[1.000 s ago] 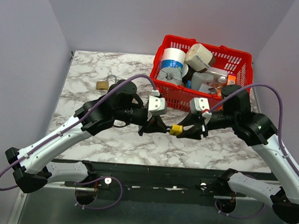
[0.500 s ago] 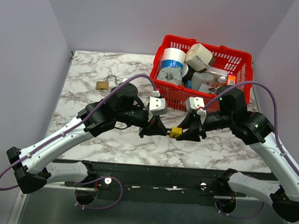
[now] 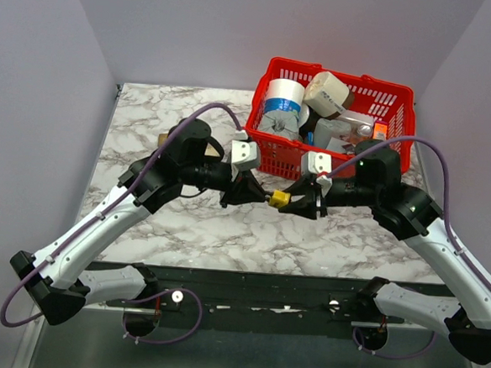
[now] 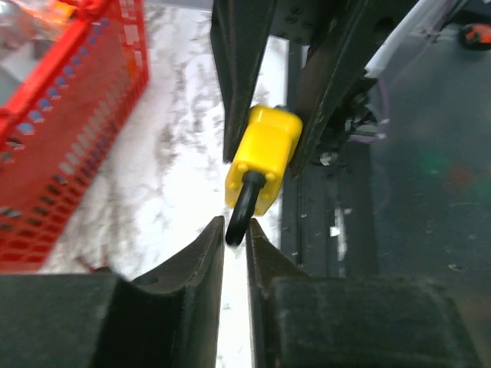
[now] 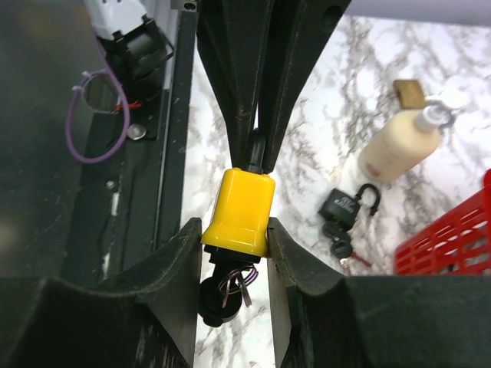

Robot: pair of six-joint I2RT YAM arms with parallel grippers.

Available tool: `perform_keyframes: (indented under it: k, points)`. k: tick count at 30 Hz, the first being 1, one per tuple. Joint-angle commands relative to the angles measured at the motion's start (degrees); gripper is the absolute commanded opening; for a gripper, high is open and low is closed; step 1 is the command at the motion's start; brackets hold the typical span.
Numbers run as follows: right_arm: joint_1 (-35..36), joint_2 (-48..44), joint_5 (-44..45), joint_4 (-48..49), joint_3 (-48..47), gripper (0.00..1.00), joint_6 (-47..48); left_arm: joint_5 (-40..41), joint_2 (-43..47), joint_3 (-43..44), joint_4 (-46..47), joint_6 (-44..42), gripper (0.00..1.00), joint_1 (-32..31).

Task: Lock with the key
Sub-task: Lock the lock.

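Padlock [image 3: 279,198] is hanging mid-frame above the worktop [image 3: 183,230], right fingers [image 5: 175,268] clamping its yellow body so the shackle [image 4: 239,215] is facing the left fingers [image 4: 196,261], narrowly parted around it, grip unclear; key [image 5: 226,295] is dangling below.

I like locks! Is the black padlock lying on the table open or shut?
Open. The black padlock shows its shackle hooked out, one end free, in the right wrist view.

Yellow padlock [image 5: 242,211], held level in mid-air, black shackle [image 4: 239,208] toward the left, keys [image 5: 224,295] hanging from its base
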State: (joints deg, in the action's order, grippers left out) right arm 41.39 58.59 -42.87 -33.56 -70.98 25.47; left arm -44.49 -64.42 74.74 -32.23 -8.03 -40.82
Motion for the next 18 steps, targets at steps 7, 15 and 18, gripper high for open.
perform_keyframes:
  k: [7,15,18]
  points:
    - [0.45,-5.06,3.06,8.51,-1.44,0.01,0.72,5.90,7.20,7.61,-12.25,-8.25,0.74,7.77]
    - [0.36,-5.15,10.95,22.56,1.10,0.01,-7.18,11.72,10.20,0.77,9.27,26.81,0.89,9.96]
    - [0.45,-3.66,12.02,27.22,0.67,0.01,-9.20,8.46,9.23,-2.31,16.74,38.04,0.94,11.28]
